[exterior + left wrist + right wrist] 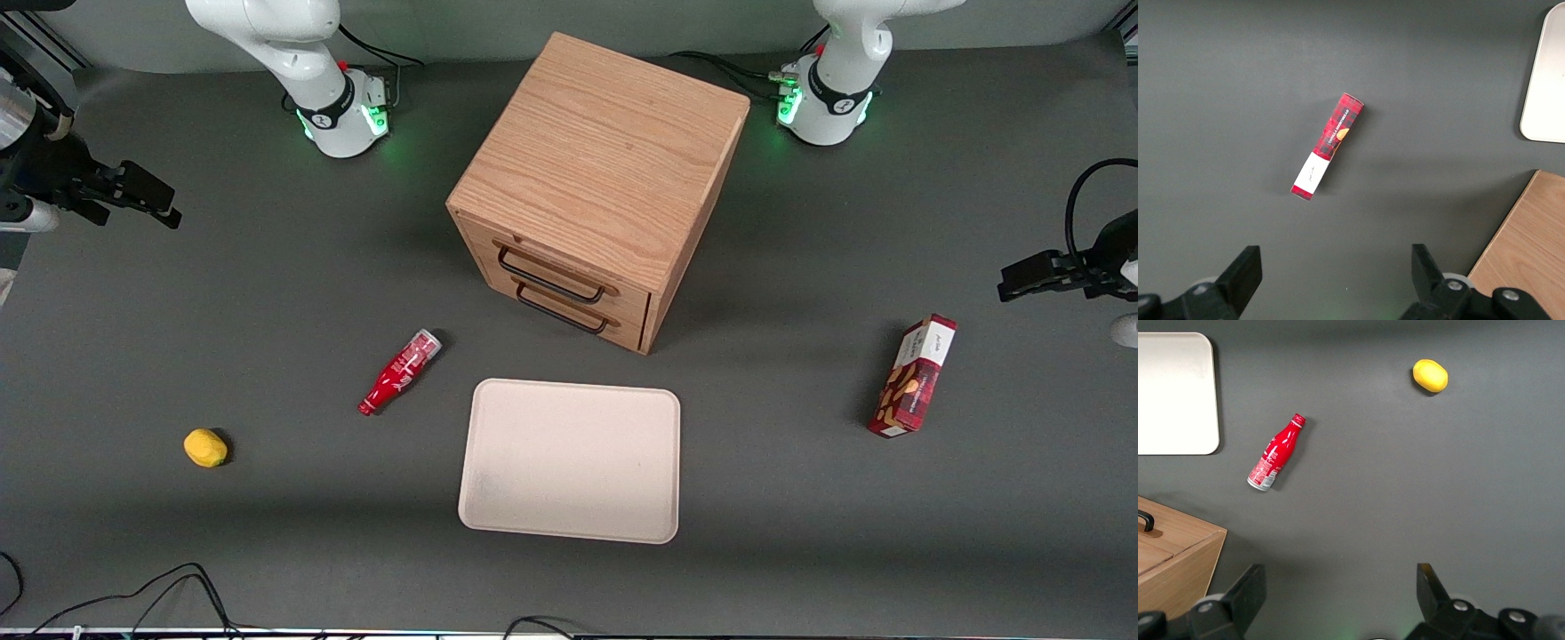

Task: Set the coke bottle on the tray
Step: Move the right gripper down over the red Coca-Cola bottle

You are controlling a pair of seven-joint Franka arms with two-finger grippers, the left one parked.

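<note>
The coke bottle lies on its side on the grey table, beside the tray toward the working arm's end, its red cap pointing nearer the front camera. The right wrist view shows the bottle lying apart from the tray's rounded corner. My gripper hangs high above the table at the working arm's end, well away from the bottle. It is open and empty, with its fingers spread wide over bare table in the wrist view.
A wooden drawer cabinet with two black handles stands farther from the front camera than the tray. A yellow lemon lies toward the working arm's end. A red snack box lies toward the parked arm's end.
</note>
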